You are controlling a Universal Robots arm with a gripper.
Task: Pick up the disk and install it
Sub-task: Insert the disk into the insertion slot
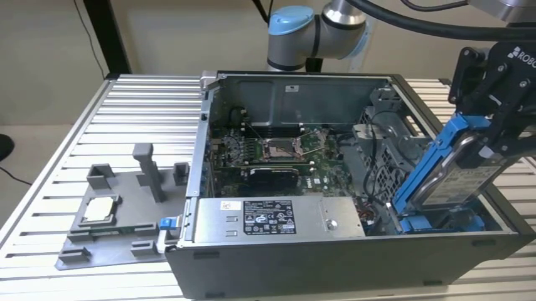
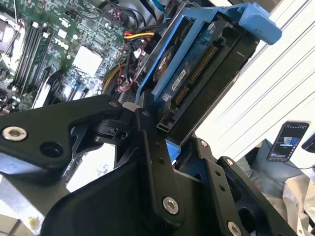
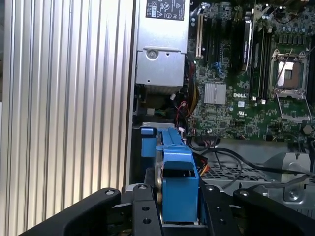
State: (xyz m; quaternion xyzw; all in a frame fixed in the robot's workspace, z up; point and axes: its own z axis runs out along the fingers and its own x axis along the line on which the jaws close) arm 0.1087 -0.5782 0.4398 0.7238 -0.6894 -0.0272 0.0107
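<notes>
Blue-framed disk (image 1: 455, 168) pinched in gripper (image 1: 493, 143), tilted into case (image 1: 335, 254) corner, cables (image 2: 134, 35) just beside.

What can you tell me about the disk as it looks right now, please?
The disk is a flat silver-grey hard drive with a printed label, framed by a bright blue plastic carrier. It stands nearly on edge, tilted, its lower end inside the open computer case at the exterior view's right. The gripper is shut on its upper end. The second wrist view shows its connector edge.
</notes>
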